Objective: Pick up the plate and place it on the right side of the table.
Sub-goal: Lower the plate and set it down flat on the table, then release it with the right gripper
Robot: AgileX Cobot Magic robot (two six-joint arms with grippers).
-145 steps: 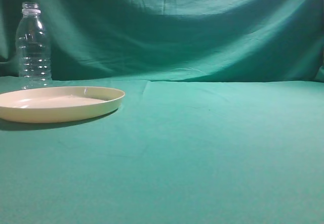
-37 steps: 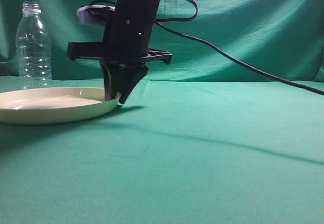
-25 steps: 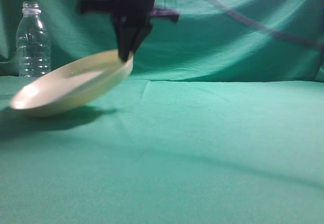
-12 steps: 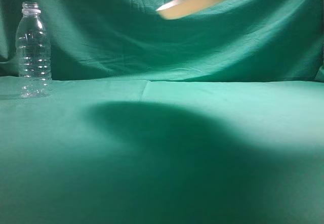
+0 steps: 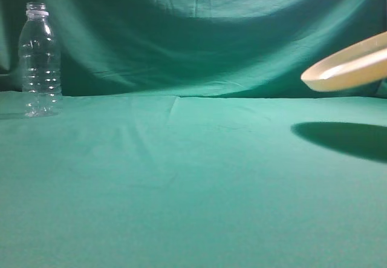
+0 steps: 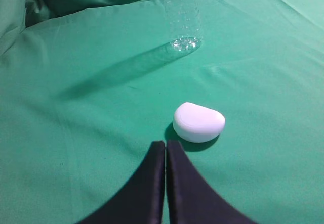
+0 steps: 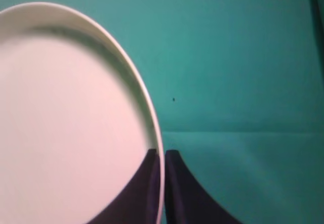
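The cream plate (image 5: 351,69) hangs tilted in the air at the far right of the exterior view, above its shadow on the teal table (image 5: 193,177). Its right part runs out of frame and the arm holding it is out of view there. In the right wrist view my right gripper (image 7: 161,153) is shut on the plate (image 7: 66,123), its rim clamped between the two dark fingers. My left gripper (image 6: 165,144) is shut and empty, low over the cloth, and does not show in the exterior view.
A clear plastic bottle (image 5: 40,60) stands at the far left; its base also shows in the left wrist view (image 6: 183,16). A small white rounded object (image 6: 198,122) lies on the cloth just ahead of the left fingertips. A green backdrop (image 5: 199,32) hangs behind.
The right gripper closed on the plate's rim at the left, lifted it off the table, and carried it high across to the far right, where it now hangs lower.
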